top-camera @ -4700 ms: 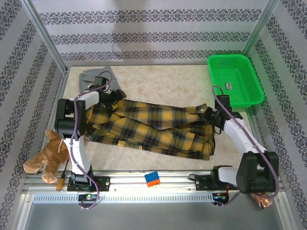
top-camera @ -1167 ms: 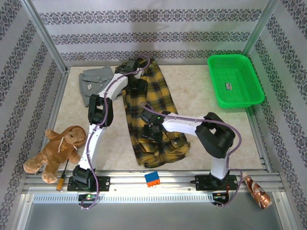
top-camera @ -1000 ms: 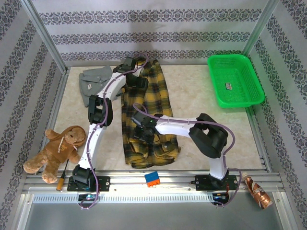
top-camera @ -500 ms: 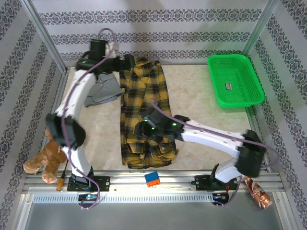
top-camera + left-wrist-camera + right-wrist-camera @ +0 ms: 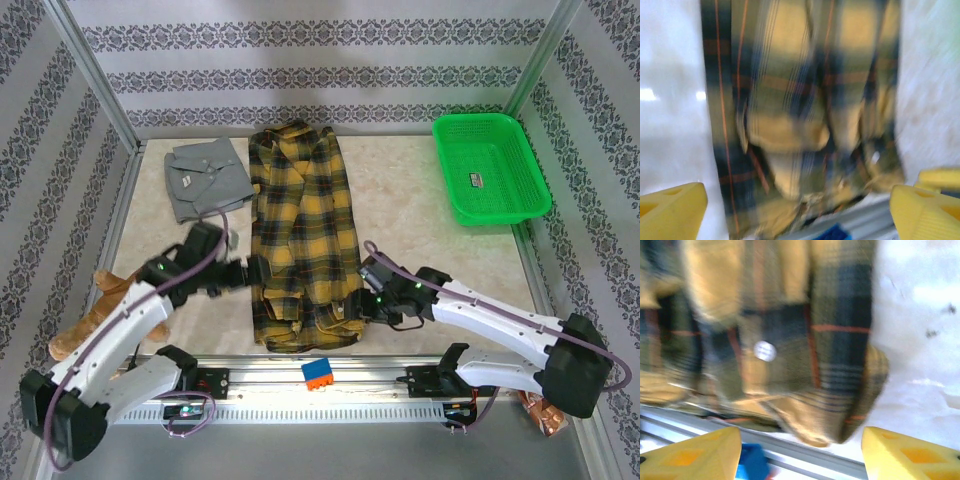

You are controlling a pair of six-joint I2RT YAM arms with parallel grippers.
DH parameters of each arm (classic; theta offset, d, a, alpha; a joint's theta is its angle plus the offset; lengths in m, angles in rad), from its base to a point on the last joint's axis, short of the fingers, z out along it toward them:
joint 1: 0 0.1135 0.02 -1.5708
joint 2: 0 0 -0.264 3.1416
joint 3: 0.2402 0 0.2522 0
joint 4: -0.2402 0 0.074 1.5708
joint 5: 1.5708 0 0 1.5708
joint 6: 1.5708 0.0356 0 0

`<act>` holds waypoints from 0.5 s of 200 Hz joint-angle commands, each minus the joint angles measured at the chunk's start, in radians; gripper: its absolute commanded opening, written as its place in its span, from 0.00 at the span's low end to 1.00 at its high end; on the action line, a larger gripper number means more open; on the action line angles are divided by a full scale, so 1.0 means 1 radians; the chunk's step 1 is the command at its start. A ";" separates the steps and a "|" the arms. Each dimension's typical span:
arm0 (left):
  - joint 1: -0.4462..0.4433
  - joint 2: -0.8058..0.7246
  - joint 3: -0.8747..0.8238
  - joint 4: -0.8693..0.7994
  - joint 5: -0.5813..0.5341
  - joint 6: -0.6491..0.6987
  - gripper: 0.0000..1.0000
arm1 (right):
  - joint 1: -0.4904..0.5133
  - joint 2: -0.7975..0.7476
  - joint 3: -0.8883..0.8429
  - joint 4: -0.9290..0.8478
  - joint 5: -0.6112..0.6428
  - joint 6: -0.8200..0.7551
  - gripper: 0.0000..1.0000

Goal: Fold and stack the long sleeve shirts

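The yellow-and-black plaid long sleeve shirt [image 5: 300, 235] lies as a long narrow strip from the back of the table to its front edge. The grey shirt [image 5: 205, 178], folded small, sits to its left at the back. My left gripper [image 5: 256, 272] hovers at the plaid shirt's left edge, and my right gripper [image 5: 356, 302] at its right edge near the front hem. In the left wrist view the gripper [image 5: 800, 215] is open, with blurred plaid cloth [image 5: 805, 115] beyond it. The right wrist view shows the other gripper [image 5: 800, 455] open over the hem corner [image 5: 840, 405].
A green basket [image 5: 490, 165] stands at the back right. A brown plush toy [image 5: 85, 325] lies at the front left, partly behind my left arm. A blue-and-orange block [image 5: 318, 372] sits on the front rail, and a copper-coloured object [image 5: 545, 412] lies at the far right front.
My left arm has swung from the back of the table to the plaid shirt's near left edge. My right arm has moved to the shirt's right edge near the front hem. The shirt lies straighter.
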State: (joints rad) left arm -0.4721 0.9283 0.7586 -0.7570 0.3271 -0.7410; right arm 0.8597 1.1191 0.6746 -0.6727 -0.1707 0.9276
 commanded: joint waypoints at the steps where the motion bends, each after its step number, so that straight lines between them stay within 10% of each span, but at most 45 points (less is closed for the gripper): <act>1: -0.128 -0.060 -0.132 0.007 -0.104 -0.225 0.88 | 0.004 -0.012 -0.067 0.078 -0.049 -0.047 0.63; 100: -0.278 -0.057 -0.406 0.336 -0.100 -0.487 0.73 | 0.004 0.102 -0.147 0.272 -0.070 -0.026 0.60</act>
State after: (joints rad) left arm -0.7387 0.8505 0.3962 -0.5541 0.2131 -1.1507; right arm 0.8600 1.2041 0.5461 -0.4644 -0.2344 0.8909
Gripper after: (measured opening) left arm 0.749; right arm 0.603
